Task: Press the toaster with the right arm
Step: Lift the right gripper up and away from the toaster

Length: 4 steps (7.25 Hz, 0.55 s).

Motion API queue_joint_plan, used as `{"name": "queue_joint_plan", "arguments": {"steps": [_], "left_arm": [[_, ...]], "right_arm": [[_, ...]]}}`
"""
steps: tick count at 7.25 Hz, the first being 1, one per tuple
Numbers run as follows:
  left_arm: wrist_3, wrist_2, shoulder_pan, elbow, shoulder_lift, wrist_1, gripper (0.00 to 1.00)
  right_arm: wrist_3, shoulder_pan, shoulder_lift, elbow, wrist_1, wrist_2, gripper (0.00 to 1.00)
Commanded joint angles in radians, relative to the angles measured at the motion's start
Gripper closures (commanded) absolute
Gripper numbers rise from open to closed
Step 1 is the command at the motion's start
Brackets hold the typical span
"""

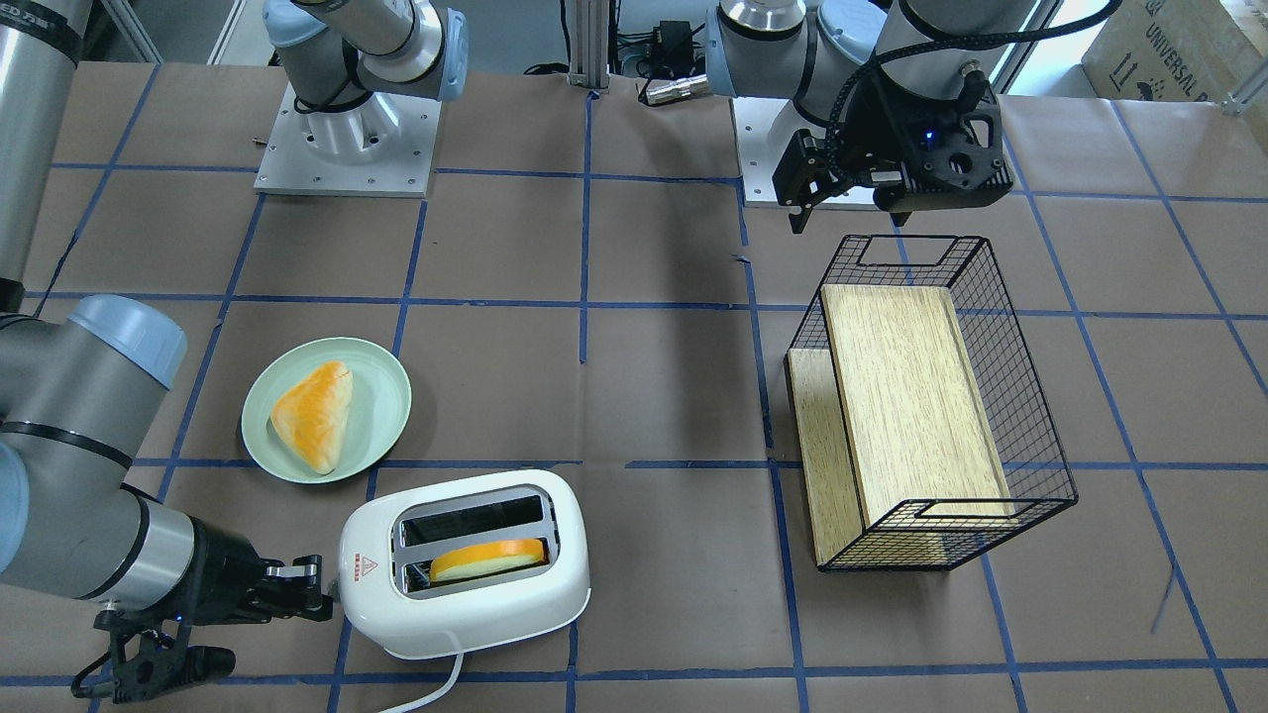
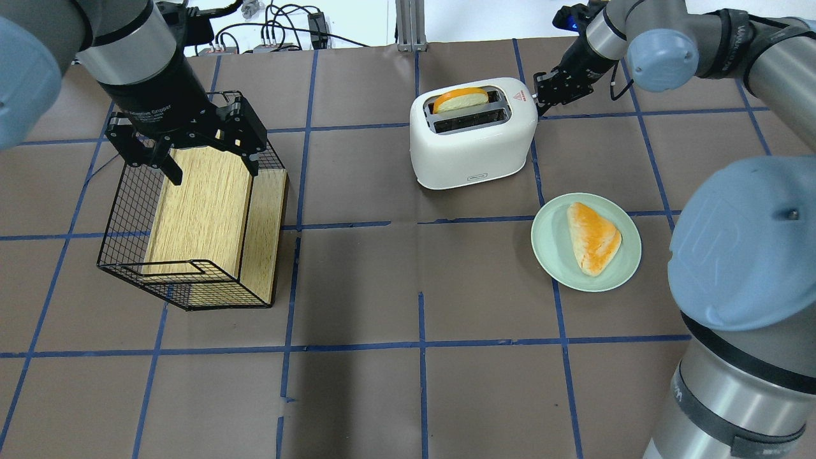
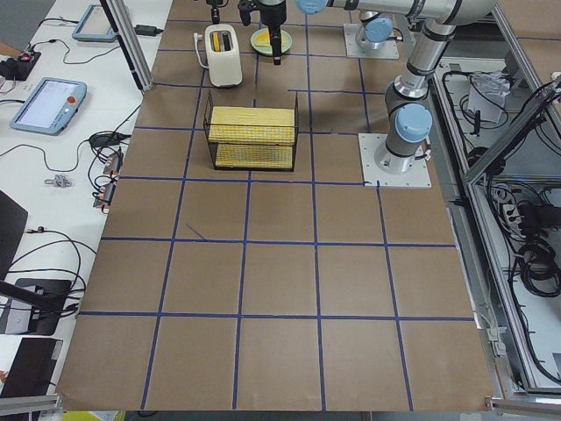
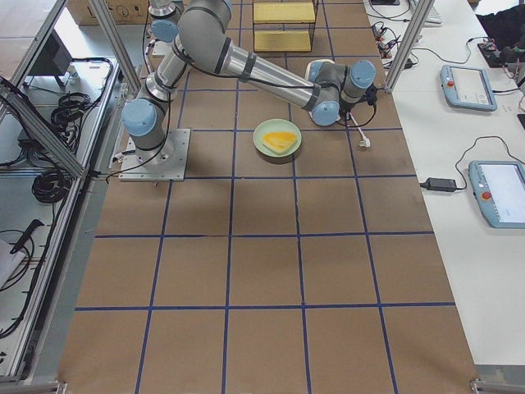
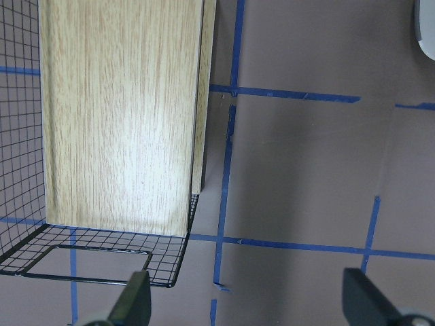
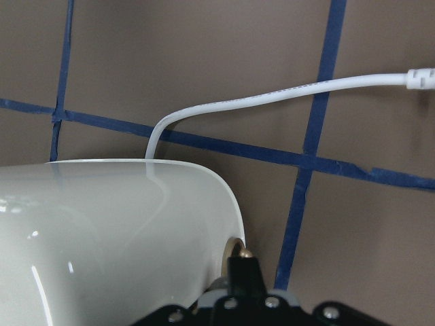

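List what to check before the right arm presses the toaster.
1. Right gripper at the toaster: ok, shut, its tip at the sticker end.
2. Contact with the press lever: cannot tell, the gripper hides it.
3. Bread slice loaded: ok, in one slot; the other slot is empty.
4. Cord out of the way: ok, it trails off across the table.
5. Left gripper out of the way: ok, open over the wire basket.
6. Plate: ok, apart from the toaster.

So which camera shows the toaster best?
The front-facing view: the toaster sits near, both slots, slice and red sticker clear. Overhead shows it too, farther off. The right wrist view catches one white end; the left-side view shows it tiny.
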Motion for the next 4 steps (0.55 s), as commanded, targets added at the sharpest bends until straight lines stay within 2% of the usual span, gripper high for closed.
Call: {"name": "queue_joint_plan", "arguments": {"steps": [1,2,3,4], "left_arm": [[0.000,0.000,0.000,0.001,0.000,0.000,0.00],[0.000,0.000,0.000,0.000,0.000,0.000,0.00],[0.000,0.000,0.000,0.001,0.000,0.000,0.00],[0.000,0.000,0.002,0.000,0.000,0.001,0.00]], "right_arm": [[0.013,0.027,-0.096,-0.062,0.052,-0.171,0.00],[0.025,0.059,-0.153,-0.091,0.114,-0.313,0.00],[0.021,0.081,-0.188,-0.091,0.149,-0.382,0.00],[0.025,0.080,-0.198,-0.102,0.150,-0.373,0.00]]}}
